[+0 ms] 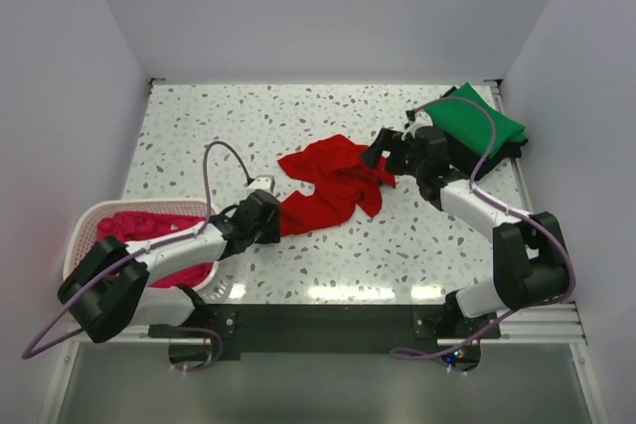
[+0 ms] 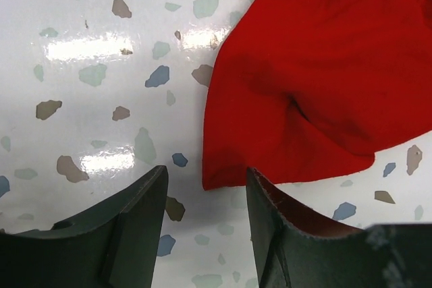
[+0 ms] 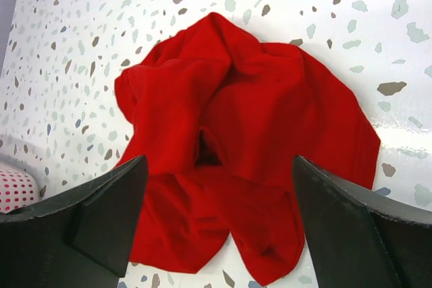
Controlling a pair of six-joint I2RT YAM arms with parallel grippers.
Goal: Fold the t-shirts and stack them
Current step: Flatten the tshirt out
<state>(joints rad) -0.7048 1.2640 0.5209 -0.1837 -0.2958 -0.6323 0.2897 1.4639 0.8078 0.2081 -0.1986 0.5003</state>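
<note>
Two arms flank a crumpled red t-shirt (image 1: 333, 186) on the speckled table (image 1: 199, 126).
Left gripper (image 2: 206, 175) has its jaws apart at the shirt's corner (nothing pinched) — right gripper (image 3: 219, 161) hovers above it, spread wide.

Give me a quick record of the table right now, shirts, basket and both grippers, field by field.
red t-shirt: crumpled, unfolded, mid-table
green t-shirt: folded, far right corner
pink t-shirt: bunched inside the white basket, near left
left gripper: open, low at the red t-shirt's near corner
right gripper: open wide, above the red t-shirt
</note>
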